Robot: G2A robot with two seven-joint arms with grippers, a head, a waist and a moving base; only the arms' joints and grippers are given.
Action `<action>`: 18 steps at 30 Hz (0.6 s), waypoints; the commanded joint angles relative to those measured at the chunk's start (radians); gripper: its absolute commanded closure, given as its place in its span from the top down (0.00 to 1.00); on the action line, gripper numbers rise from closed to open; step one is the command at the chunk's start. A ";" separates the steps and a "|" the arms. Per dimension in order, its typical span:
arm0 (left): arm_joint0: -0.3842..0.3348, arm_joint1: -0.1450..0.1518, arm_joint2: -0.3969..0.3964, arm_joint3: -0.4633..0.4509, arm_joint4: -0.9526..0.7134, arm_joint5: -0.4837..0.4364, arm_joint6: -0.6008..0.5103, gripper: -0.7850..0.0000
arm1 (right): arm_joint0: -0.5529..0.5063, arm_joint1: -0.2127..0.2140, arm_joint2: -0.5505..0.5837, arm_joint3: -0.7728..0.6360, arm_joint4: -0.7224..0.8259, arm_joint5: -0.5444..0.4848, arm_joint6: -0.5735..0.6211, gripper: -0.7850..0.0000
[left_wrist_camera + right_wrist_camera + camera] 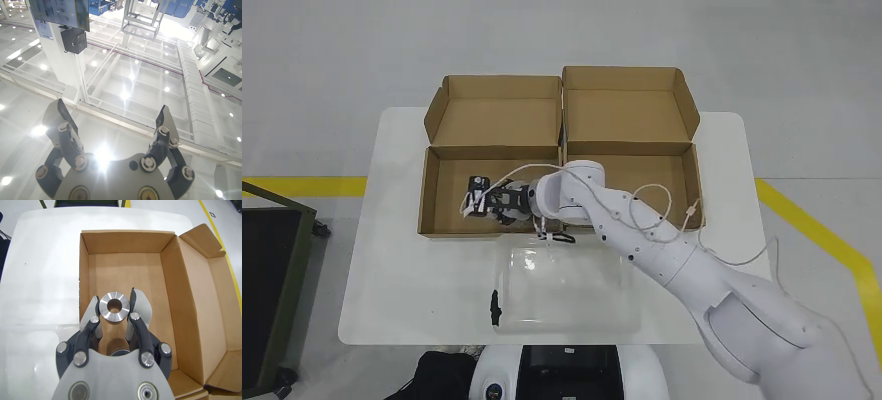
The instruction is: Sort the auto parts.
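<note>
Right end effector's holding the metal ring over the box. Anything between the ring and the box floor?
Nothing visible. The right end effector holds the metal ring over the box, with bare cardboard floor showing through it and another shiny, round part partly in view on the floor nearby.

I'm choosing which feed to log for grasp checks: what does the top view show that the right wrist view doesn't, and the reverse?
Top view: a second cardboard box and a clear plastic tray nearer the robot. Right wrist view: the metal ring clamped between the fingers of the right end effector, over the box floor. Both: the open cardboard box under that end effector, and the white table.
</note>
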 commanded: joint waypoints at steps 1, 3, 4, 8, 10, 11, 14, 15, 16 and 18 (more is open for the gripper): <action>0.000 0.000 0.000 0.000 0.000 0.000 0.000 1.00 | 0.007 -0.010 -0.005 0.019 -0.001 -0.002 0.006 0.08; 0.000 0.000 0.000 0.000 0.000 0.000 0.000 1.00 | 0.016 -0.020 -0.010 0.039 -0.007 -0.002 0.017 0.08; 0.000 0.000 0.000 0.000 0.000 0.000 0.000 1.00 | 0.019 -0.024 -0.012 0.047 -0.008 -0.003 0.021 0.07; 0.000 0.000 0.000 0.000 0.000 0.000 0.000 1.00 | 0.032 -0.043 -0.021 0.073 -0.018 -0.005 0.045 0.15; 0.000 0.000 0.000 0.000 0.000 0.000 0.000 1.00 | 0.035 -0.051 -0.023 0.086 -0.018 -0.006 0.053 0.24; 0.000 0.000 0.000 0.000 0.000 0.000 0.000 1.00 | 0.037 -0.055 -0.024 0.092 -0.019 -0.007 0.055 0.25; 0.000 0.000 0.000 0.000 0.000 0.000 0.000 1.00 | 0.039 -0.066 -0.029 0.108 -0.020 -0.018 0.064 0.32; 0.000 0.000 0.000 0.000 0.000 0.000 0.000 1.00 | 0.041 -0.070 -0.029 0.114 -0.021 -0.021 0.065 0.33; 0.000 0.000 0.000 0.000 0.000 0.000 0.000 1.00 | 0.044 -0.073 -0.031 0.119 -0.027 -0.024 0.069 0.33; 0.000 0.000 0.000 0.000 0.000 0.000 0.000 1.00 | 0.045 -0.079 -0.032 0.126 -0.027 -0.027 0.070 0.34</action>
